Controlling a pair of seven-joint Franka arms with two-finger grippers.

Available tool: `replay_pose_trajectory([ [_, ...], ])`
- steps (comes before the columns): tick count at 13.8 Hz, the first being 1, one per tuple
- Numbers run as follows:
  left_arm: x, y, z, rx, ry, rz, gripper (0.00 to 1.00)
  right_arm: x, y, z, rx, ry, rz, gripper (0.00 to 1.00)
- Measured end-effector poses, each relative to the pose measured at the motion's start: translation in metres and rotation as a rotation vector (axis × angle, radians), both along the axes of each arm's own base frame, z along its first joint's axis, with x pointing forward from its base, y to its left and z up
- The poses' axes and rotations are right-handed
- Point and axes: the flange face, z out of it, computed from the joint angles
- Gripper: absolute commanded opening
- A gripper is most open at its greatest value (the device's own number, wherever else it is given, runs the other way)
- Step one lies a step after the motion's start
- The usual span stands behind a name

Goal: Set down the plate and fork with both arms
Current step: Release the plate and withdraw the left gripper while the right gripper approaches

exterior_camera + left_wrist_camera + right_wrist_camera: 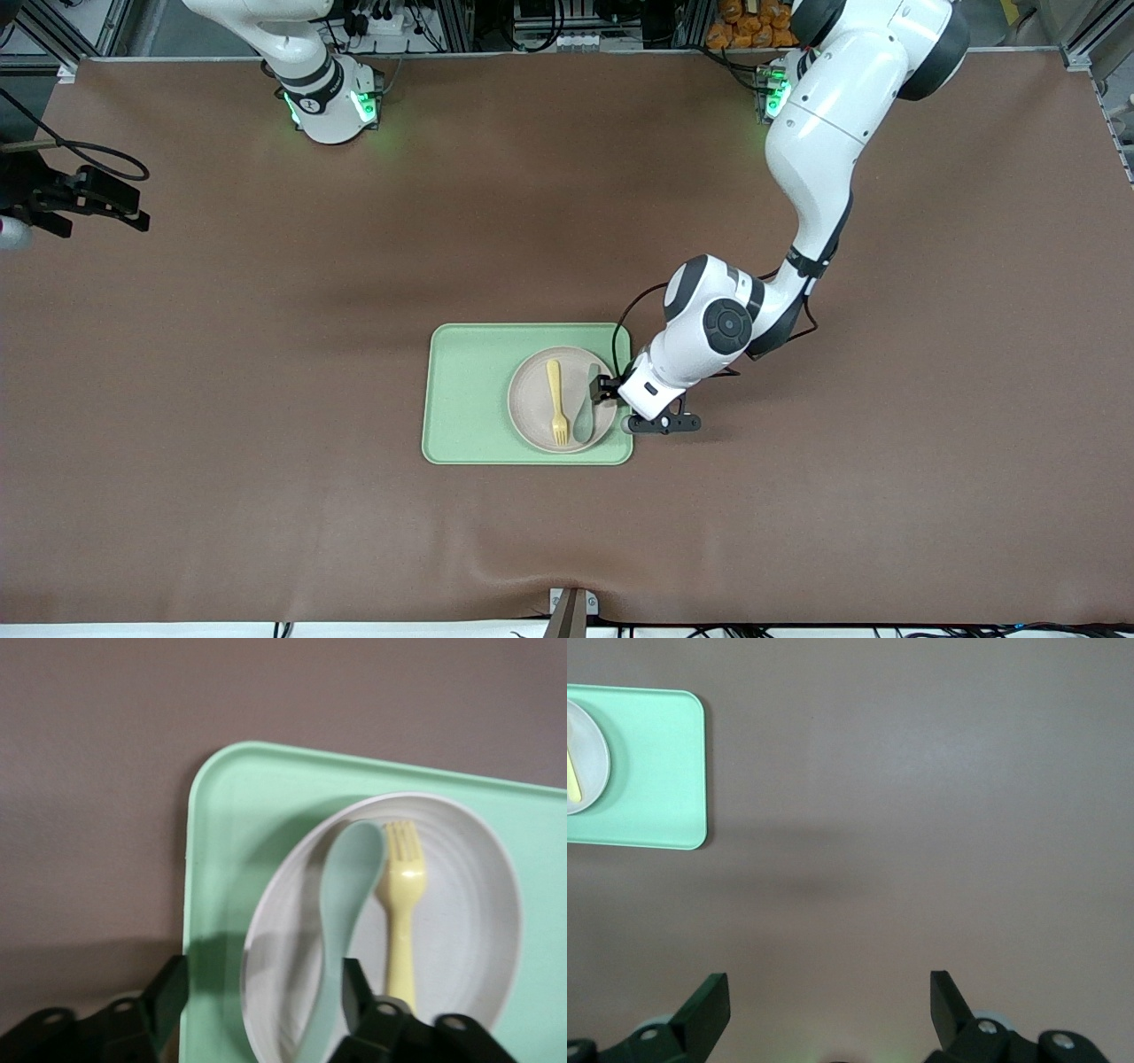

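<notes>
Table cover (pixel 221 399) – plain matte brown. Tray (pixel 465 399) – light mint green, no pattern. Plate (pixel 532 403) – pale beige/off-white, faint concentric rings visible in the left wrist view. Fork (pixel 557 399) pale yellow, spoon (pixel 586 412) muted teal-green. Arms white with dark grey joint caps, black cables; grippers black.

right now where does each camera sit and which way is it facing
Front view: high across the table, facing both arms' bases; left gripper is over the plate on the tray; right gripper waits aside.
Left wrist view: looks down past its open fingers at the spoon and fork.
Right wrist view: looks down past open fingers at the bare table.
All share the tray.
</notes>
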Motion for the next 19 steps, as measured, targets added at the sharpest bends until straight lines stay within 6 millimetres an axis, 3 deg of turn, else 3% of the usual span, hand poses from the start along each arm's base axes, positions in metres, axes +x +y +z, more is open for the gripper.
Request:
replay_pose_trajectory([
  [2,0.010,0.018,0.056,0.060,0.006,-0.037,1.00,0.010,0.006,-0.016,0.014,0.019,0.021,1.00],
  [4,0.016,0.064,0.133,0.133,0.053,-0.040,1.00,0.027,0.029,-0.032,0.021,-0.009,0.060,1.00],
  [7,0.015,0.172,0.234,0.201,0.133,0.027,1.00,0.049,0.081,-0.061,0.023,-0.032,0.138,1.00],
  [9,0.009,0.242,0.281,0.220,0.149,0.051,1.00,0.068,0.099,-0.087,0.028,-0.064,0.157,1.00],
  [11,-0.006,0.293,0.320,0.259,0.151,0.048,1.00,0.088,0.116,-0.117,0.045,-0.083,0.170,1.00],
  [15,-0.051,0.352,0.391,0.310,0.157,0.063,1.00,0.127,0.185,-0.167,0.054,-0.073,0.096,1.00],
  [17,-0.070,0.362,0.415,0.317,0.141,0.070,1.00,0.141,0.231,-0.194,0.060,-0.090,0.064,1.00],
  [19,-0.082,0.361,0.424,0.324,0.129,0.057,1.00,0.148,0.276,-0.227,0.074,-0.128,0.030,1.00],
])
